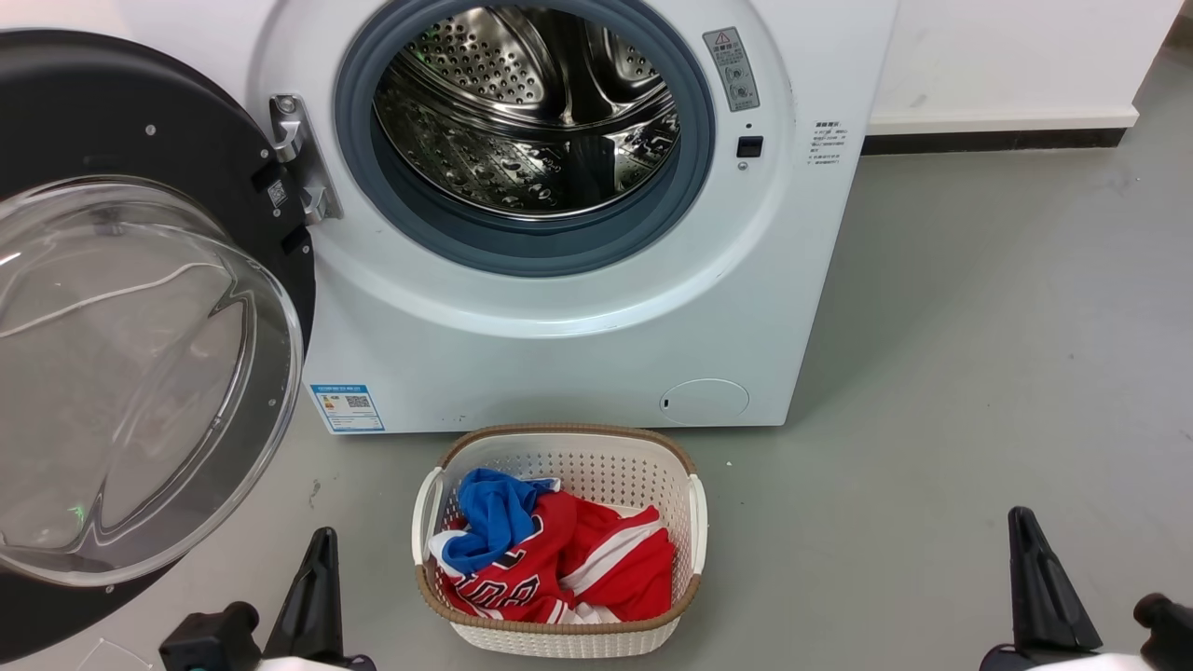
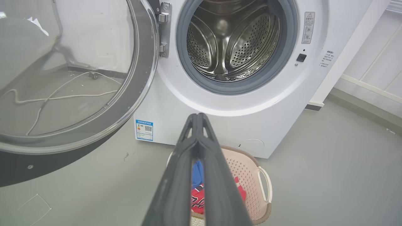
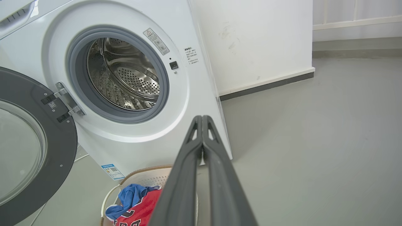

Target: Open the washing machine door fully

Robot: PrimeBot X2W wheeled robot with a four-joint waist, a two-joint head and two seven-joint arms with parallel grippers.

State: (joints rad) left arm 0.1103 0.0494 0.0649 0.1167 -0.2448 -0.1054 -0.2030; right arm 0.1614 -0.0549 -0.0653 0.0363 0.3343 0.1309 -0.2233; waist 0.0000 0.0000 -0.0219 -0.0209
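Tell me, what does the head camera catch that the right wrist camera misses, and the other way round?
Head view adds the small round hatch, the left gripper and the laundry basket's whole rim. Right wrist view adds a pale wall ledge. Both share the open washing machine door, the steel drum, the red and blue clothes and the right gripper, shut.

On the washing machine (image 1: 578, 354) we see a warning-triangle sticker (image 1: 731, 68) at two o'clock, a QR-code label (image 1: 347, 408) at seven, wording unreadable.
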